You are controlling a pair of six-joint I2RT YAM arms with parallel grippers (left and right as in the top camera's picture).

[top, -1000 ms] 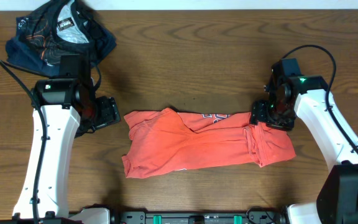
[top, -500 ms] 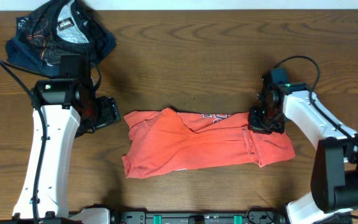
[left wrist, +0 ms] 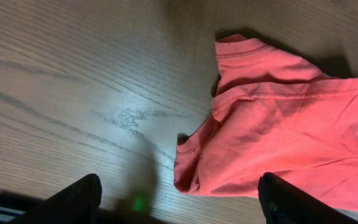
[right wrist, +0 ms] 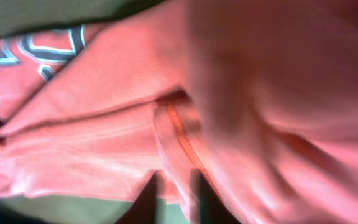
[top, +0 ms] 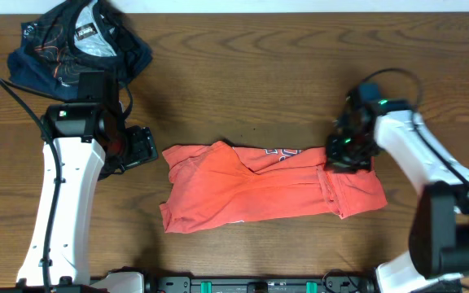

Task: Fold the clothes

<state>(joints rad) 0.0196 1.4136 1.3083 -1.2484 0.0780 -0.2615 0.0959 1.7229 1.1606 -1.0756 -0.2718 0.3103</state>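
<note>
Overhead and wrist views. The coral-red short-sleeved cotton T-shirt (top: 267, 191) lay partly folded as a long band at the centre of the brown wooden table (top: 243, 73), its white block lettering (top: 287, 151) showing along the 12 o'clock edge. Over the preceding second the right gripper (top: 342, 156) had shifted slightly inward and turned at the shirt's 2 o'clock corner, while the cloth kept its outline. In the blurred wrist view its dark fingertips (right wrist: 146, 198) stood close together over a hemmed fold; we could not tell whether they pinched it. The left gripper (top: 146, 146) had not moved: its jaws were spread wide, empty, just beside the shirt's 10 o'clock corner. A crumpled dark navy garment (top: 76, 41) sat at the table's 10 o'clock corner. We judged that a grasp for the next fold was being attempted but not yet secured.
</note>
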